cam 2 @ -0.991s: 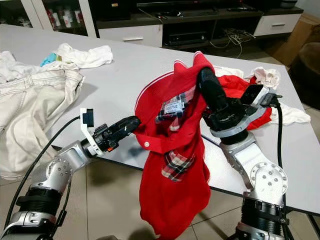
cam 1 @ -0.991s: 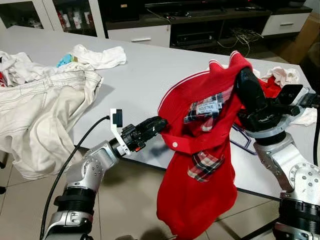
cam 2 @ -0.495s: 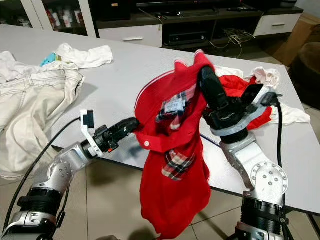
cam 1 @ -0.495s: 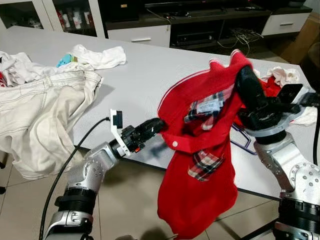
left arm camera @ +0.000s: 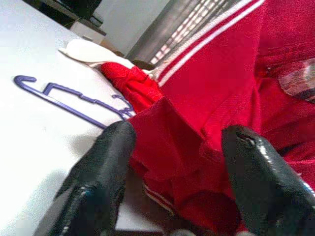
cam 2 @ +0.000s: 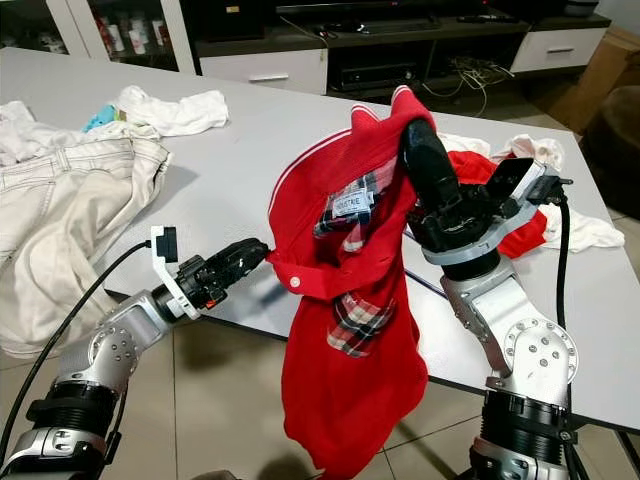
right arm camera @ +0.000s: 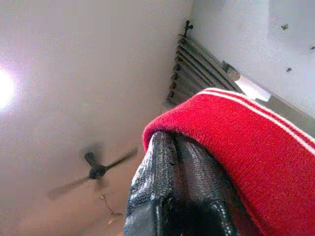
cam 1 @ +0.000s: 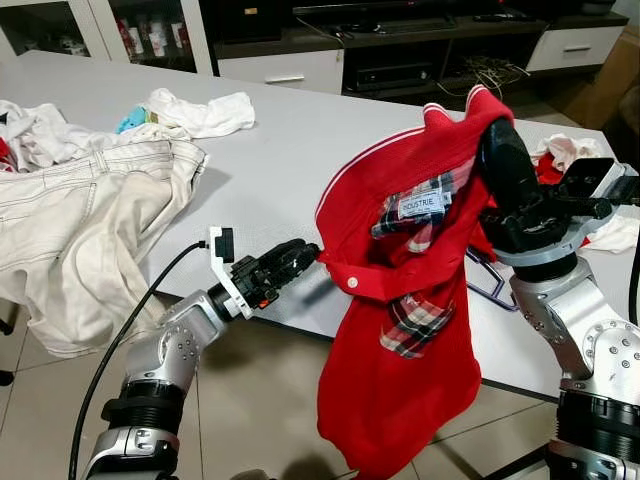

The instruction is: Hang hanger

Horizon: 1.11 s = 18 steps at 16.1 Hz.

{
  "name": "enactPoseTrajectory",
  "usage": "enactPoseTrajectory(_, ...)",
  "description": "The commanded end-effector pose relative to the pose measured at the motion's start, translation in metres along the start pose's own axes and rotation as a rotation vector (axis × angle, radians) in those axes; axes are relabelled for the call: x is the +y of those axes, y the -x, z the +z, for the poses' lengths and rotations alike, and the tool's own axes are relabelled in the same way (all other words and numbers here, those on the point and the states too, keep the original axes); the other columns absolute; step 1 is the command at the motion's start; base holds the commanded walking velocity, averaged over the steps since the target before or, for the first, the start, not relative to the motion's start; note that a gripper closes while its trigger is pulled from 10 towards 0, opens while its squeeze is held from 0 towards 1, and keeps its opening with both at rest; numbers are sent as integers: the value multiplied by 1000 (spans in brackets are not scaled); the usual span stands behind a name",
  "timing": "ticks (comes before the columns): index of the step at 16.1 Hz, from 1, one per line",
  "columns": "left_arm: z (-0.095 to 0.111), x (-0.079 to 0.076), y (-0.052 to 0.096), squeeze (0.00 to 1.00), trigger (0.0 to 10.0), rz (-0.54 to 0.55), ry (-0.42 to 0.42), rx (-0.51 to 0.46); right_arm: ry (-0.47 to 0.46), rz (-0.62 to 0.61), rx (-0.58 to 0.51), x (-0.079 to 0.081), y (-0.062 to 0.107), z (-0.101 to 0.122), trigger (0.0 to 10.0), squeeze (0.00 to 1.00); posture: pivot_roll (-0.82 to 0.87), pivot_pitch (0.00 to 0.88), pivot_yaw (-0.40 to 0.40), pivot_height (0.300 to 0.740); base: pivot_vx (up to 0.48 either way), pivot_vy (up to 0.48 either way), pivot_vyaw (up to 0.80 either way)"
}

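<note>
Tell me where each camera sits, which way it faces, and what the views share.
Eye views: head, looking down at the table; both arms show, the right gripper holding up the red shirt.
Left wrist view: along the open left gripper toward the shirt and purple hanger.
Right wrist view: up at the ceiling fan, fingers shut.
Shared: the shirt.

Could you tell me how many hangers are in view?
1: a purple hanger lying flat on the white table, beside the raised red shirt near the right arm. Others may be hidden under clothes.
</note>
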<state>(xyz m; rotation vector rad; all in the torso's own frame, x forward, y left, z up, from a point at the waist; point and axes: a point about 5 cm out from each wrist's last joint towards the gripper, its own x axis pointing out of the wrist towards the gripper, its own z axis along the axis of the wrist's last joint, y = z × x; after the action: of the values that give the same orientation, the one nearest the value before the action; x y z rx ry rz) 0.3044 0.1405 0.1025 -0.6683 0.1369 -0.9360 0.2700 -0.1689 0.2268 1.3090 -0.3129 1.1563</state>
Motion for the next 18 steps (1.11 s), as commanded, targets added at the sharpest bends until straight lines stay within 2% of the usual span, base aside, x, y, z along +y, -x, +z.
enactPoseTrajectory(1, 3, -2, -6, 1000, 10000, -27, -1, 1, 5, 56, 16, 9, -10, -1, 0, 0, -49, 0, 19, 740, 0, 0, 0)
enactPoseTrajectory(2, 2, -3, -7, 0, 10000, -35, 2, 5, 2, 58, 18, 9, -10, -2, 0, 0, -49, 0, 18, 740, 0, 0, 0)
enactPoseTrajectory(5, -4, -3, -10, 0, 10000, -59, -144, 128, 9, 48, 57, 9, -10, -7, 0, 0, -57, 0, 19, 740, 0, 0, 0)
enactPoseTrajectory(6, -12, -4, -10, 0, 10000, -71, -302, 244, 19, 22, 65, 6, -6, -8, 0, 0, -56, 0, 20, 740, 0, 0, 0)
enactPoseTrajectory(7, -14, -7, -11, 0, 10000, -95, -343, 276, 20, 12, 67, 4, -3, -8, 0, 0, -56, 0, 20, 740, 0, 0, 0)
enactPoseTrajectory(10, 1, -6, -14, 0, 10000, -83, -225, 154, 11, 22, 65, 4, -3, -10, 0, 0, -55, 0, 24, 740, 0, 0, 0)
enactPoseTrajectory(12, 1, -6, -14, 0, 10000, -88, -230, 146, 9, 29, 65, 4, -3, -11, 0, 0, -52, 0, 26, 740, 0, 0, 0)
enactPoseTrajectory(14, 8, -7, -14, 0, 10000, -98, -197, 92, 14, 34, 74, 4, -3, -12, 0, 0, -52, 0, 26, 740, 0, 0, 0)
enactPoseTrajectory(16, 18, -13, -16, 0, 10000, -146, -145, 33, 13, 33, 77, 3, -1, -12, 0, 0, -52, 0, 26, 740, 0, 0, 0)
enactPoseTrajectory(18, 20, -18, -17, 0, 10000, -196, -124, 20, 11, 32, 73, 2, -2, -12, 0, 0, -49, 0, 24, 740, 0, 0, 0)
